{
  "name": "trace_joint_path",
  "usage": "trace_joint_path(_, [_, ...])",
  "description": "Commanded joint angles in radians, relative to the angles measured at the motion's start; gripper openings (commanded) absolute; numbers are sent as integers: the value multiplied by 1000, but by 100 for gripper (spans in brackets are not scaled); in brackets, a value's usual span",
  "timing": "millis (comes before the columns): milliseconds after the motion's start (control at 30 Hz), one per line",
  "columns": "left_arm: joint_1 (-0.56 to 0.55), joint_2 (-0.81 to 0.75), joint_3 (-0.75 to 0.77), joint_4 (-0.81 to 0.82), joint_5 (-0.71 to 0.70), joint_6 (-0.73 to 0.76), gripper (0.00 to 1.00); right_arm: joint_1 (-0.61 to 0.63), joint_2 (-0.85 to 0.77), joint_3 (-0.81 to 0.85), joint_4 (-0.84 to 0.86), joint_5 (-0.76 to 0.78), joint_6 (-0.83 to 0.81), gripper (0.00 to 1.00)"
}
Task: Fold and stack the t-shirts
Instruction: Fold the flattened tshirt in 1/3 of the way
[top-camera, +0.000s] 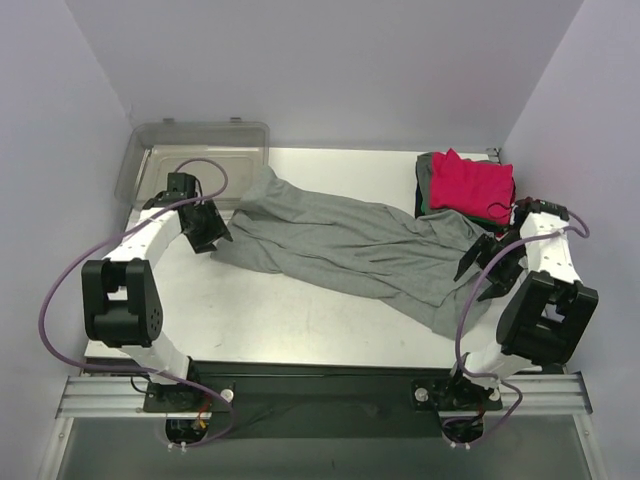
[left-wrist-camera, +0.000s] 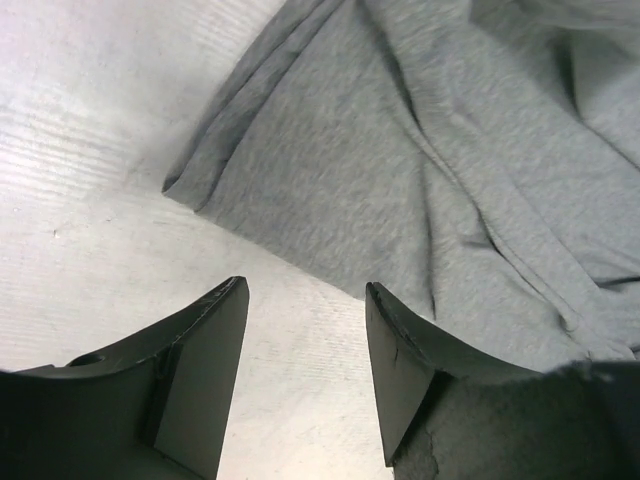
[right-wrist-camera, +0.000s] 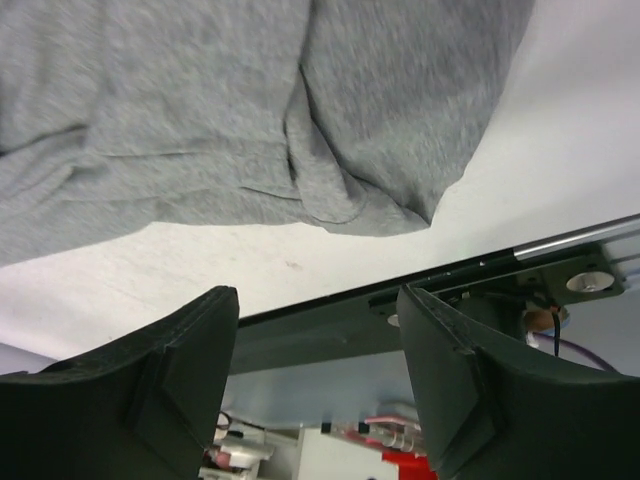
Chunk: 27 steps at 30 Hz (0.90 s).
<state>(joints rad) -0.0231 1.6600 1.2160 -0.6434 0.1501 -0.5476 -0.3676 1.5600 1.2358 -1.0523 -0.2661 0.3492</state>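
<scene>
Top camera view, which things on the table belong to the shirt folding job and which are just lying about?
Belongs to the job:
- large heather-grey short-sleeved t-shirt, lying rumpled across the table
- pile of folded shirts at the back right, topped in bright pink-red

Just lying about:
- clear plastic bin at the back left corner

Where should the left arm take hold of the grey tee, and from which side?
Grip the grey tee at its folded corner nearest the left gripper, coming in from the left. The edge there is doubled into a thick ridge on the table, so the open jaws can likely straddle it.
</scene>
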Motion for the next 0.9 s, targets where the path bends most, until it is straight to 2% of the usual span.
trace_joint_path(0, [8,-22,-39,56,-38,-26,61,-11,-46,-84,3,-28,-4,65])
trace_joint_path(133, [9,27,-27,42,-60,-32,60,-17,-57,-159,-2,-21,-18,63])
trace_joint_path(233, [9,63,-27,36,-81,-31,65,-24,-48,-196,-2,-22,-19,65])
trace_joint_path(400, [9,79,-72,100,-75,-57,66,-24,-32,-265,9,-4,-30,64])
trace_joint_path(700, [5,150,-78,143,-72,-77,66,-5,43,-286,29,18,-30,47])
trace_joint_path(867, [-3,184,-75,151,-72,-86,64,58,100,-288,37,48,-24,45])
